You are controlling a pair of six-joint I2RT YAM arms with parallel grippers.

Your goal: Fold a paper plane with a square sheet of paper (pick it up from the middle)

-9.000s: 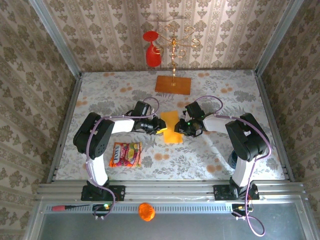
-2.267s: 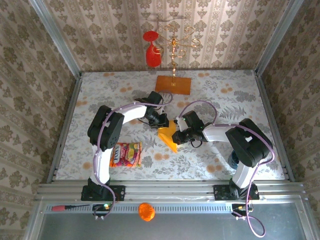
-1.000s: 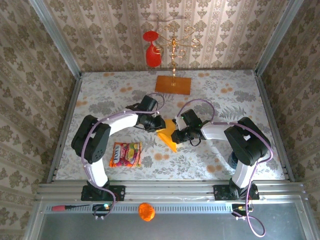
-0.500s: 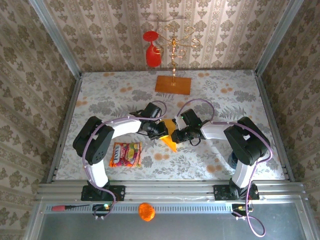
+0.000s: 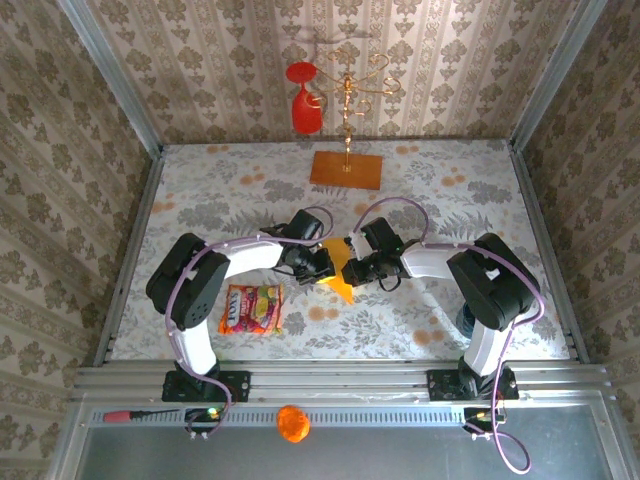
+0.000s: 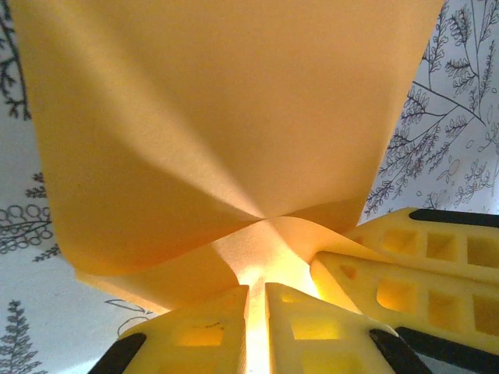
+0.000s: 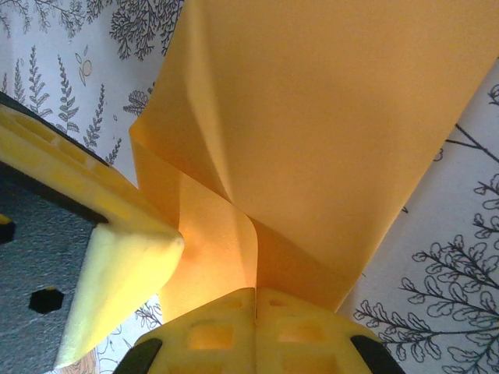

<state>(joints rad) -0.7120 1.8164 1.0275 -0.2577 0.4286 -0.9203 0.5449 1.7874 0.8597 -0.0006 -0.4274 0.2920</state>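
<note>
Sheet of paper (image 5: 339,272): yellow-orange, plain, partly folded; at the middle of the table, between the two grippers, one sharp corner pointing toward the near edge.
Sheet, left wrist view (image 6: 218,132): broad flap bowed up and away from the fingers, soft creases running together just above the fingertips, lower edge curled under on the left.
Sheet, right wrist view (image 7: 335,125): tall panel with one straight fold line, a narrow inner layer tucked down toward the fingertips.
Contact with cloth: cannot tell whether lifted clear or resting.
Left gripper (image 5: 321,266): closing on the sheet's left side; in its own camera (image 6: 256,300) yellow fingers nearly together, paper glowing in the thin gap between them.
Right gripper (image 5: 358,268): clamped on the sheet's right side; in its own camera (image 7: 256,302) fingers pressed flush with the paper's edge caught in the seam.
Spacing of grippers: just beside each other, tips facing across the paper.
Table (image 5: 200,210): floral cloth, pale with orange blooms.
Snack packet (image 5: 252,307): colourful, flat, near the left arm, well apart from the sheet.
Board (image 5: 346,169): brownish-orange rectangle at the far side.
Gold stand (image 5: 347,105): upright on the board, branching hooks.
Red glass (image 5: 302,105): hung upside down from a left hook.
Front rail: orange round object (image 5: 292,423) and a red-handled tool (image 5: 130,415).
</note>
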